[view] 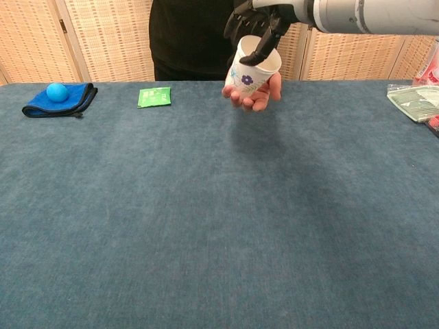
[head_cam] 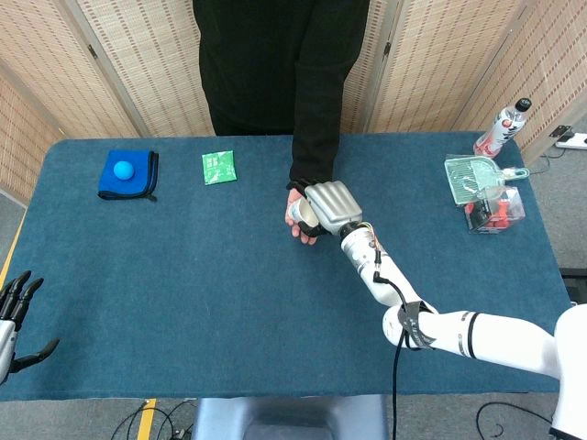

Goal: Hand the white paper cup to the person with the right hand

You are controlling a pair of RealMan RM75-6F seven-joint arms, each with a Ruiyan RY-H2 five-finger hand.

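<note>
The white paper cup [view: 250, 72] with a purple flower print sits tilted in the person's upturned palm [view: 259, 97] at the table's far middle. The person's fingers curl up under it. My right hand [view: 258, 22] reaches in from above and still grips the cup's rim between its dark fingers. In the head view my right hand [head_cam: 328, 206] covers most of the cup [head_cam: 300, 214], with the arm stretched out over the table. My left hand [head_cam: 13, 317] hangs off the near left corner, fingers apart and holding nothing.
A blue cloth [head_cam: 128, 174] with a blue ball [head_cam: 122, 169] lies at the far left, a green packet [head_cam: 218, 168] beside it. At the far right stand a bottle [head_cam: 502, 128], a green scoop [head_cam: 473, 176] and a clear box [head_cam: 495, 209]. The person [head_cam: 275, 64] stands behind the table.
</note>
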